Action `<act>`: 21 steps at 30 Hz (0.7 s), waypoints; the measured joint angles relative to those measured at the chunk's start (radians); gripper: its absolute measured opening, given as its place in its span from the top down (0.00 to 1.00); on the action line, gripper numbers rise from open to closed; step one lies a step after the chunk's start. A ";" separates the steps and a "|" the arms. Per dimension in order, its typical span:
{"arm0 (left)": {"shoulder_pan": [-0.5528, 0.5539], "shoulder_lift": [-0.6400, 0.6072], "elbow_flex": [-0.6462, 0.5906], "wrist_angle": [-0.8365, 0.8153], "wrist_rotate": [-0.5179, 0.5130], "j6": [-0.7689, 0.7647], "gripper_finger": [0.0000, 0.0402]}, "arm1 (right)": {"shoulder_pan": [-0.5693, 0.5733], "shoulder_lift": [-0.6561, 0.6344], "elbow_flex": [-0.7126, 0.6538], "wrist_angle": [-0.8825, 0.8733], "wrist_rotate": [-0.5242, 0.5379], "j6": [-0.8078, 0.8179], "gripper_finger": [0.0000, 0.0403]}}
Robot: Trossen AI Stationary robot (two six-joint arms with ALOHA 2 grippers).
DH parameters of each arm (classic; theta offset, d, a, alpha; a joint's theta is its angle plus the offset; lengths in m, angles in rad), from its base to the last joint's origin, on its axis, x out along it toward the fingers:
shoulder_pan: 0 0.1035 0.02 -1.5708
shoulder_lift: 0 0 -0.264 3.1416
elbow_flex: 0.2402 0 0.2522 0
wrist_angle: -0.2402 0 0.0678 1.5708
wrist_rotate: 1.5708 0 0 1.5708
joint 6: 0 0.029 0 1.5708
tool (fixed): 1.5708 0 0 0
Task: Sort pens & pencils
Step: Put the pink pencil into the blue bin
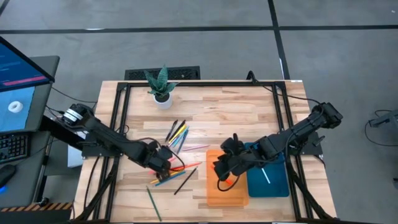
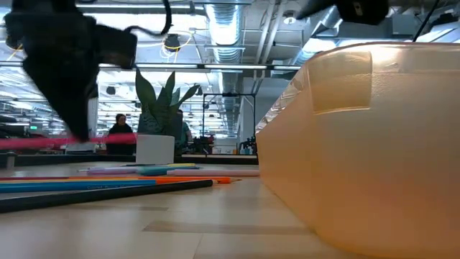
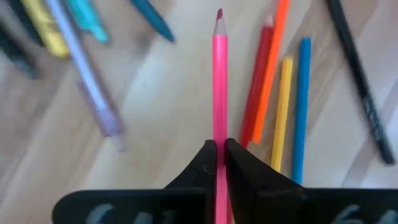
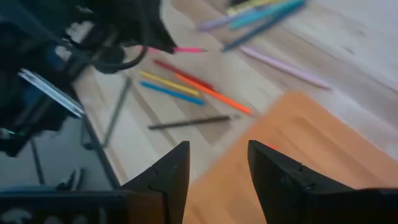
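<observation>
Loose pens & pencils lie flat on the wooden table in two clusters. A green one lies alone near the front edge. My left gripper is above the nearer cluster, shut on a pink pencil. My right gripper hangs open over the orange tray with nothing between its fingers. Something small and red-orange shows in that tray. The blue tray beside it holds a white stick. My left gripper pinches the pink pencil's shaft between its two fingers. The fingers come from above, slanting down. The pencil is lifted clear of the table and roughly level, its sharpened tip sticking out beyond the fingertips over the pencils lying below.
A potted plant stands at the table's far left. A black pencil lies between the nearer cluster and the orange tray. A dark frame runs along the table's sides. A monitor stands off the table to the left.
</observation>
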 joint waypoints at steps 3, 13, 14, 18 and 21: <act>-0.009 -0.080 0.030 0.013 -0.078 -0.044 0.99 | 0.000 0.000 0.000 0.075 0.051 -0.043 0.54; -0.095 -0.330 0.065 0.239 -0.498 -0.044 0.99 | -0.053 0.000 0.000 0.426 0.098 -0.246 0.53; -0.107 -0.342 0.065 0.286 -0.542 -0.016 0.99 | -0.065 0.000 0.000 0.461 0.098 -0.260 0.52; -0.140 -0.345 0.065 0.447 -0.625 0.097 0.99 | -0.114 0.000 0.000 0.591 0.082 -0.343 0.50; -0.145 -0.335 0.066 0.526 -0.631 0.128 0.99 | -0.139 0.000 0.000 0.653 0.080 -0.402 0.46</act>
